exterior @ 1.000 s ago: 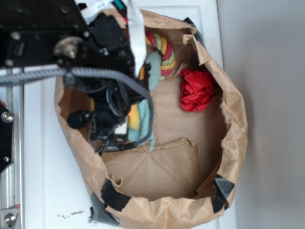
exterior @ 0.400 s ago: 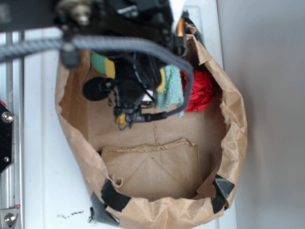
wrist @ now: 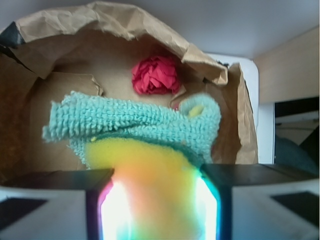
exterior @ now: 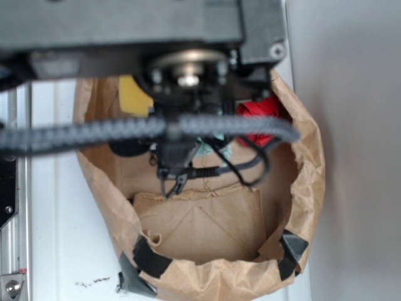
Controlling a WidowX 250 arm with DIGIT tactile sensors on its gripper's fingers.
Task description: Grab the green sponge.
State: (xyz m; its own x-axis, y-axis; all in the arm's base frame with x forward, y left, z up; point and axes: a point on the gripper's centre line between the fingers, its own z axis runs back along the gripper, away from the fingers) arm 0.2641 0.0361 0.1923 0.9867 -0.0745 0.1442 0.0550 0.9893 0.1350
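Inside bag point(wrist: 100, 17), left wall: crumpled brown paper, black tape at its rim.
Left finger point(wrist: 50, 200): grey-black, flush against the sponge's left side.
Cloth point(wrist: 130, 120): teal, knitted, draped across the sponge's far end, off the bag floor in the wrist view.
Sponge point(wrist: 135, 155): yellow foam, pinched between both fingers, glowing with glare where they meet it; green side visible as a thin dark edge along the far side.
Gripper point(wrist: 156, 190): narrowed onto the sponge, foam filling the whole gap.
Red wad point(wrist: 156, 75): crumpled, on the bag floor beyond the cloth, apart from it.
Right finger point(wrist: 265, 200): pressed against the sponge's right side.
Exterior view, yellow patch point(exterior: 135, 94): beside the arm's left edge; cannot tell what it is.
Cable point(exterior: 94, 132): grey, braided, crossing the bag mouth.
Arm: blurred, hiding the gripper.
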